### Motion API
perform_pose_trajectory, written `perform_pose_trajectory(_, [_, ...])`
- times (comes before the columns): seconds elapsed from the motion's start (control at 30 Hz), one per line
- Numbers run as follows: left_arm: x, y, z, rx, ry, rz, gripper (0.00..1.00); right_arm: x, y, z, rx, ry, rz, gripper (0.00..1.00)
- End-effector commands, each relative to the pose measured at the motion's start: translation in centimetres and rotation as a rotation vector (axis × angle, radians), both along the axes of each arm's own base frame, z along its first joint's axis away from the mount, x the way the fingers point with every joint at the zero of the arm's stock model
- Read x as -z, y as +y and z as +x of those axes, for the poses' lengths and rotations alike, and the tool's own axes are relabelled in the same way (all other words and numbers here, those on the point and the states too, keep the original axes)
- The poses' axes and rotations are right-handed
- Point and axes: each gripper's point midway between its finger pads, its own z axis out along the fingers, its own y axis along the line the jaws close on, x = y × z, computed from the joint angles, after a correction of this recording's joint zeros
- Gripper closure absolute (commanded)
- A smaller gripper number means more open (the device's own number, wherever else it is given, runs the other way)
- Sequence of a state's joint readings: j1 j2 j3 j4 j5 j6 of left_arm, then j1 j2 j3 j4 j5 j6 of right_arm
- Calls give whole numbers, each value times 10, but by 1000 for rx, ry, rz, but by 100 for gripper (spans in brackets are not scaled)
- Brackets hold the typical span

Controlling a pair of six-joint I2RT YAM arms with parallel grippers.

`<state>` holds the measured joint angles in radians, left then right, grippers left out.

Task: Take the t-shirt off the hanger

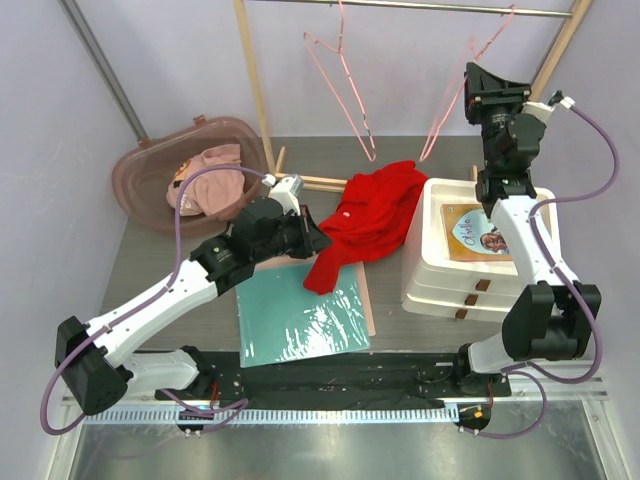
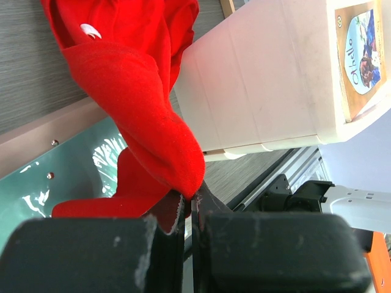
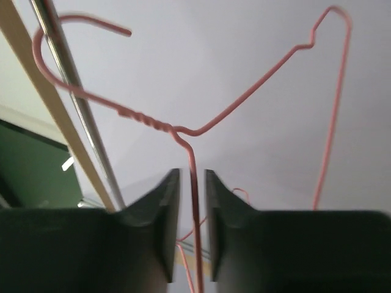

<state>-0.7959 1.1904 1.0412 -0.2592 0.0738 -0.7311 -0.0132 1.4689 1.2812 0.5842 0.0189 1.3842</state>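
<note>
The red t-shirt (image 1: 375,215) lies crumpled on the table, partly draped against the white drawer box, off both hangers. My left gripper (image 1: 315,240) is shut on a fold of the t-shirt (image 2: 140,91); its jaws (image 2: 190,198) pinch the cloth's lower edge. My right gripper (image 1: 472,85) is raised at the right pink wire hanger (image 1: 455,95), which hangs bare on the metal rail (image 1: 420,8). In the right wrist view the gripper (image 3: 192,177) is slightly open, with the hanger wire (image 3: 194,162) running between the fingers, a gap on each side.
A second bare pink hanger (image 1: 340,70) hangs further left. A white drawer box (image 1: 480,250) stands at the right, also in the left wrist view (image 2: 263,79). A pink basket (image 1: 150,170) with clothes is at the back left. A teal mat (image 1: 300,315) lies in front.
</note>
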Motion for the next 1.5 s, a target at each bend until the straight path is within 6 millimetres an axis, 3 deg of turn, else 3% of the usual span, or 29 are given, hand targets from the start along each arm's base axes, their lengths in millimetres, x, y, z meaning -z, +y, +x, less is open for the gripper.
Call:
perform_pose_trajectory(0.0, [-29, -5, 3, 14, -47, -72, 100, -10, -4, -17, 71, 127, -172, 52])
perform_pose_trajectory(0.03, [-30, -6, 3, 14, -48, -73, 100, -11, -4, -21, 79, 141, -204, 37])
perform_pose_trajectory(0.17, [-30, -7, 4, 15, -46, -72, 100, 1, -11, -34, 131, 265, -355, 15])
perform_pose_trajectory(0.23, [-29, -7, 4, 17, -46, -70, 100, -2, -12, -41, 150, 284, -480, 9])
perform_pose_trajectory(0.27, [-30, -7, 3, 21, -45, -72, 100, 11, -12, -43, 143, 348, -527, 7])
perform_pose_trajectory(0.3, [-29, -8, 3, 21, -45, -72, 100, 1, -15, -48, 159, 351, -579, 6])
perform_pose_trajectory(0.53, [-28, -10, 2, 32, -38, -80, 100, 29, -46, -76, 270, 587, -890, 2])
perform_pose_trajectory(0.67, [-30, -11, 4, 29, -41, -81, 100, 34, -16, -91, 298, 665, -1090, 2])
perform_pose_trajectory(0.7, [-32, -11, 4, 26, -45, -81, 100, 35, 9, -96, 284, 660, -1150, 2])
perform_pose_trajectory(0.83, [-40, 3, 12, -54, -64, -57, 100, 33, 60, -123, 246, 614, -1249, 2])
perform_pose_trajectory(0.9, [-45, 11, 13, -83, -67, -52, 100, 41, 80, -135, 213, 594, -1295, 2])
perform_pose_trajectory(0.93, [-48, 17, 17, -116, -81, -49, 100, 38, 99, -153, 188, 548, -1331, 2])
perform_pose_trajectory(1.1, [-73, 50, 27, -232, -130, -73, 100, 45, 147, -198, -15, 357, -1452, 2])
perform_pose_trajectory(1.13, [-77, 54, 27, -239, -134, -75, 100, 35, 169, -215, -144, 197, -1468, 2])
perform_pose_trajectory(1.17, [-90, 60, 28, -251, -156, -96, 100, 54, 185, -221, -226, 139, -1516, 2])
perform_pose_trajectory(1.23, [-101, 65, 25, -251, -175, -98, 100, 58, 207, -236, -323, -25, -1521, 2])
perform_pose_trajectory(1.27, [-118, 67, 23, -251, -203, -117, 100, 81, 220, -252, -422, -128, -1571, 1])
perform_pose_trajectory(1.3, [-124, 69, 21, -246, -214, -119, 100, 89, 226, -256, -444, -182, -1578, 1])
perform_pose_trajectory(1.33, [-129, 71, 19, -244, -216, -113, 100, 81, 233, -254, -403, -253, -1532, 0])
perform_pose_trajectory(1.37, [-144, 73, 17, -241, -242, -124, 100, 107, 233, -252, -400, -243, -1558, 0])
perform_pose_trajectory(1.4, [-150, 73, 15, -232, -252, -126, 100, 112, 234, -248, -377, -252, -1551, 0])
perform_pose_trajectory(1.43, [-153, 74, 13, -228, -251, -120, 100, 101, 237, -244, -316, -302, -1500, 0])
perform_pose_trajectory(1.47, [-157, 75, 12, -227, -256, -119, 100, 123, 240, -241, -313, -302, -1518, 0])
